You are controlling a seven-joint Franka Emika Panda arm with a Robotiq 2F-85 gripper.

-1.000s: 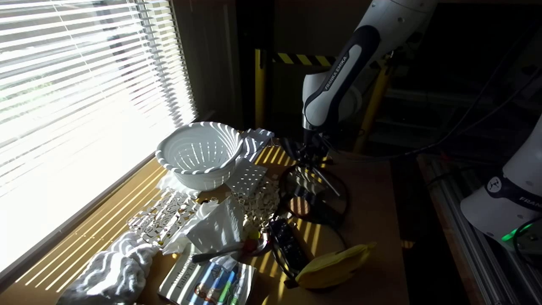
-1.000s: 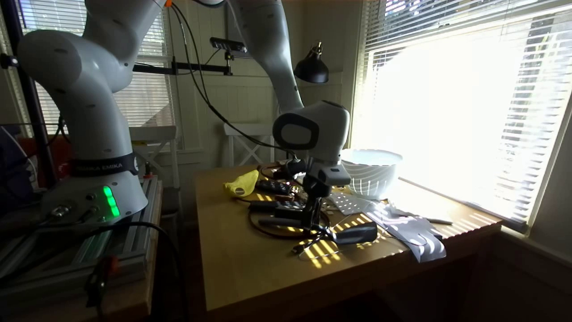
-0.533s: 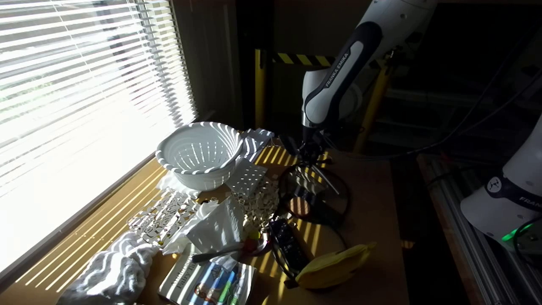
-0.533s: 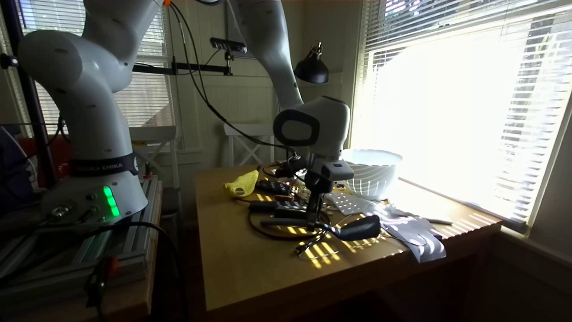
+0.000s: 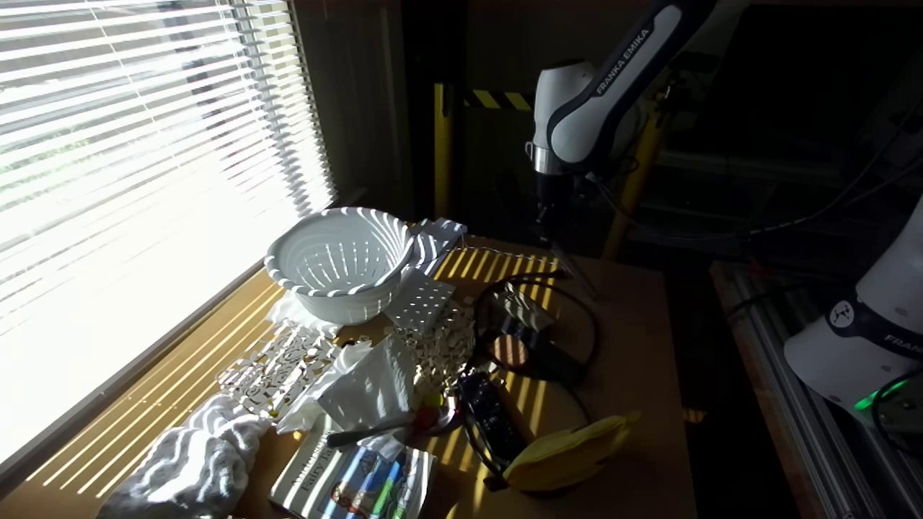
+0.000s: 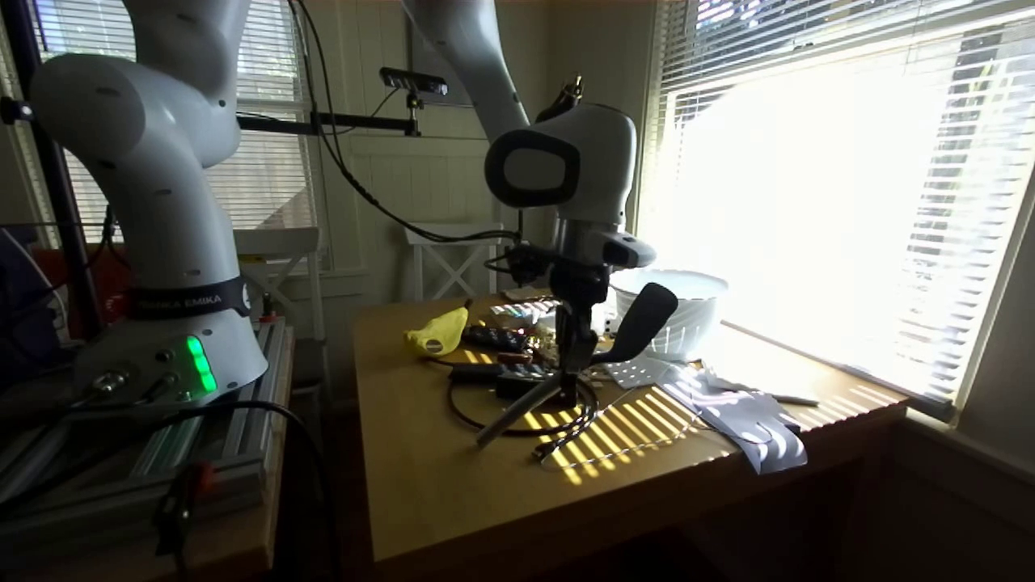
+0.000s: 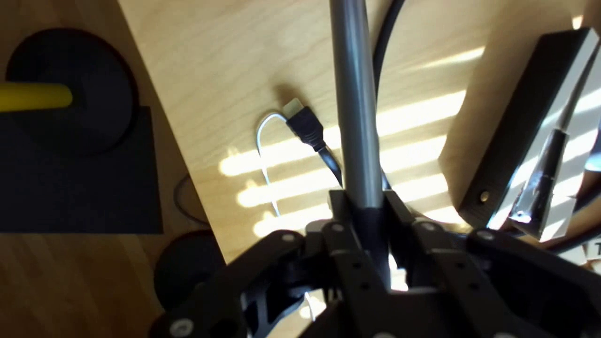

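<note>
My gripper (image 6: 572, 364) is shut on a long utensil with a flat black head (image 6: 644, 319) and a grey metal handle (image 6: 517, 412). It holds it tilted above the table, head up and handle end slanting down; I cannot tell whether the handle end touches the table. In the wrist view the handle (image 7: 355, 94) runs between the fingertips (image 7: 364, 204). The handle (image 5: 575, 272) also shows in an exterior view, near the table's far edge; the head is lost in the dark there. Below lie a cable plug (image 7: 305, 124) and a thin white cord (image 7: 263, 159).
A white ribbed bowl (image 5: 339, 252) stands by the window. Nearby are a dotted white sheet (image 5: 420, 299), pale gloves (image 6: 748, 424), a looped black cable (image 5: 597, 339), a yellow banana-shaped thing (image 5: 570, 454), a book (image 5: 353, 476) and grey cloth (image 5: 195, 461). A black box-like thing (image 7: 521, 122) lies beside the gripper.
My gripper has risen with the utensil, lifting it up off the cable area. The utensil has tilted, its black head swinging up and its handle end pointing down. Other things stay put.
</note>
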